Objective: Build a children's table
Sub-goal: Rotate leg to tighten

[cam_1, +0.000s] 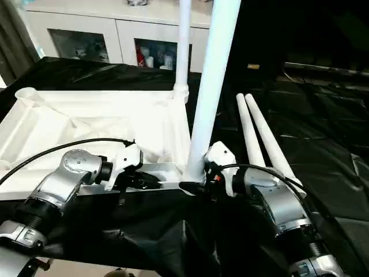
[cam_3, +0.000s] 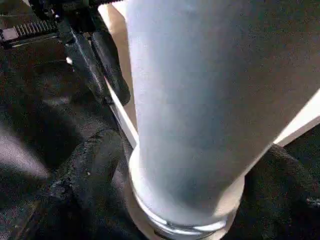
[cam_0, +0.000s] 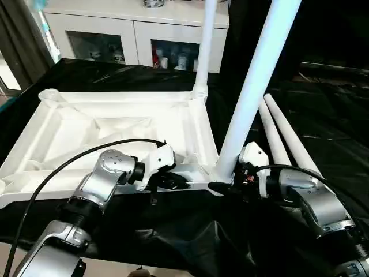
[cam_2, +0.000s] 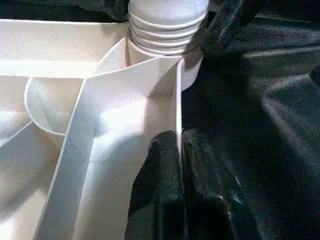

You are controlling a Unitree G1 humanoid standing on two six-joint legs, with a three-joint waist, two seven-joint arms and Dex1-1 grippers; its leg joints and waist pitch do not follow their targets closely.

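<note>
The white table top [cam_0: 69,135] lies upside down on black cloth, ribbed underside up. One white leg [cam_0: 204,52] stands upright in its far right corner socket. A second leg [cam_0: 253,86] leans in the near right socket [cam_2: 165,30]. My right gripper [cam_0: 222,186] is closed around the base of this leg, with a black finger [cam_3: 95,160] on each side of the tube [cam_3: 200,100]. My left gripper [cam_0: 173,182] is shut on the top's thin near rim [cam_2: 178,100], just left of that socket. Two more legs [cam_0: 282,138] lie side by side on the cloth to the right.
A white glass-door cabinet [cam_0: 132,34] stands behind the work surface. Black cloth [cam_0: 323,115] covers the surface and bunches up at the front [cam_0: 190,242]. A black cable [cam_0: 69,161] arcs over my left forearm.
</note>
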